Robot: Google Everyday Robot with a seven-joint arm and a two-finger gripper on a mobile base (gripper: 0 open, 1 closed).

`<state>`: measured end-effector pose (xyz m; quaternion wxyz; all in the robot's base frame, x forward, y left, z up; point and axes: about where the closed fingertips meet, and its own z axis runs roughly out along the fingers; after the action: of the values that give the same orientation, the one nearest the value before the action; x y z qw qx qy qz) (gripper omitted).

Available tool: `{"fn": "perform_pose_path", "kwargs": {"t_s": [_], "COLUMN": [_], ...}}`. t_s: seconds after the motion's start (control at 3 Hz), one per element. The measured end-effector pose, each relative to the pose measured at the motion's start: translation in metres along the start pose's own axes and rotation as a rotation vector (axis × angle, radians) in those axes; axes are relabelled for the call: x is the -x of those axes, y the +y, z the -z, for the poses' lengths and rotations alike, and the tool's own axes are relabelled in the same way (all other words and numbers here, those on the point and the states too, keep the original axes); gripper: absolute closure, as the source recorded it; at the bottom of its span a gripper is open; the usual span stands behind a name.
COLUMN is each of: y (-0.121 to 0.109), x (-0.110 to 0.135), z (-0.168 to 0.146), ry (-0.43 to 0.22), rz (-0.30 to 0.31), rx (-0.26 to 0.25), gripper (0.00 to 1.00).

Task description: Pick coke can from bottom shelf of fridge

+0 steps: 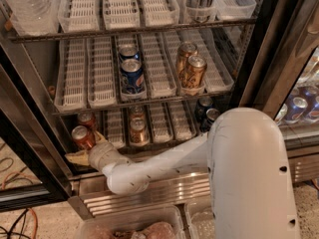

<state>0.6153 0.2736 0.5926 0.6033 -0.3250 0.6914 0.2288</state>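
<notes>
The fridge (259,59) stands open in front of me. On its bottom shelf (164,121), in the far left lane, stand two red coke cans, one in front (81,135) and one behind it (87,118). My gripper (84,147) is at the end of the white arm (159,166), which reaches in from the right. It is right at the front coke can, low against its base. The can stands upright on the shelf.
Gold-orange cans (138,129) and dark cans (207,111) share the bottom shelf. The middle rack holds blue Pepsi cans (131,76) and gold cans (192,68). The ribbed steel base (149,195) and clear bins (124,225) lie below. Cables (20,223) lie on the floor at the left.
</notes>
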Motion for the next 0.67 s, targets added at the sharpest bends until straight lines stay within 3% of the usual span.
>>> {"fn": "perform_pose_path", "kwargs": {"t_s": [0.33,0.67], "y": [-0.0124,-0.0223], "x": [-0.0022,-0.0026], "z": [0.0072,0.0136], "ry": [0.022,0.036], "rz": [0.021,0.04], "rx": [-0.022,-0.04], "gripper": [1.0,1.0]}}
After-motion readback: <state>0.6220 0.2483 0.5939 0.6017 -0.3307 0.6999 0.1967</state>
